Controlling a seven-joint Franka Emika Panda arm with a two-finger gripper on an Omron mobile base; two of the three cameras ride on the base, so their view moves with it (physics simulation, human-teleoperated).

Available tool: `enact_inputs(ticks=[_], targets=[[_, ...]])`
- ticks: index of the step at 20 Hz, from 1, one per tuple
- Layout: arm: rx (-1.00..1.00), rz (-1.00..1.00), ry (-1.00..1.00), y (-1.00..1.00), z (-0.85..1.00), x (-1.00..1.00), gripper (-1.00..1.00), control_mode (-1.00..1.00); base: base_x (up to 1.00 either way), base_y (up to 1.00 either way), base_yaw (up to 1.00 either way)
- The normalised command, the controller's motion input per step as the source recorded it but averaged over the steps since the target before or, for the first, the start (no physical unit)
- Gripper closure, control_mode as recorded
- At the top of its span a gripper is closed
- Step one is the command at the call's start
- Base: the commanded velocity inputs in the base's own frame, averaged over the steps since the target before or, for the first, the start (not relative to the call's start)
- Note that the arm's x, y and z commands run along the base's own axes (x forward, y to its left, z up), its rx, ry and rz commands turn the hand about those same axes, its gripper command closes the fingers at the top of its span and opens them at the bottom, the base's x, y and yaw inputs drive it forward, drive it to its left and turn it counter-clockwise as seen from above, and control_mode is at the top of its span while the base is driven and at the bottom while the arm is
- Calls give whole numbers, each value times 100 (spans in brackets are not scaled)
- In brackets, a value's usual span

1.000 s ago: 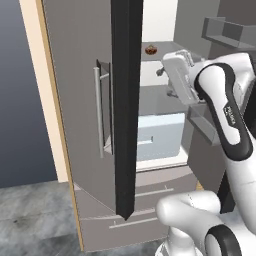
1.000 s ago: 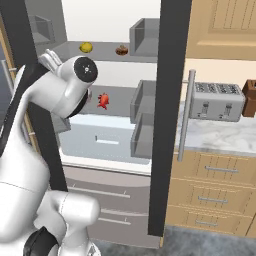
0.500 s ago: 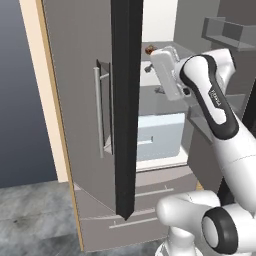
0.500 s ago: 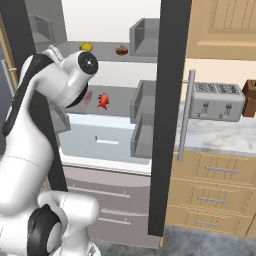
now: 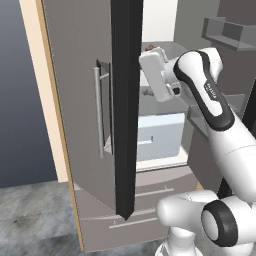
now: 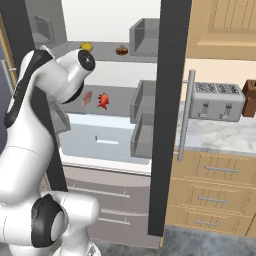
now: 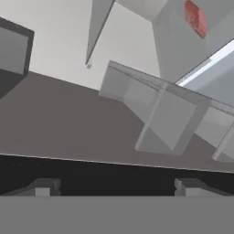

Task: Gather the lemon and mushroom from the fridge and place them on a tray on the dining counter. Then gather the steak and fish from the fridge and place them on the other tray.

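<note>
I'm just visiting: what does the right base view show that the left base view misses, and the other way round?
Right base view: a lemon on the top shelf, the steak and fish a shelf lower, and a toaster on the counter beside. Left base view: the left door's outer face with its handle. Both: the open fridge, its pale drawer and the white arm reaching in.

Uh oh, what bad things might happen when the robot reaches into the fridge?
1. The lemon and mushroom are tiny and sit deep on the top shelf; the open end effector might knock them away.
2. The arm is squeezed between the fridge doors and could bump a door bin.
</note>
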Motion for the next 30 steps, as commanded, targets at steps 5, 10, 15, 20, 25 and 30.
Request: enact_inputs(ticks=[5,10,15,20,25,30], targets=[[0,19,-2,43,-11,-48,-100,-100,0,0,0],[0,18,-4,49,-4,-51,-100,-100,0,0,0],[0,15,0,49,0,-17,-100,-100,0,0,0],[2,12,6,43,9,25,-100,-100,0,0,0],[1,14,8,51,7,28,-100,-100,0,0,0],[0,14,1,73,0,0,-100,-100,0,0,0]])
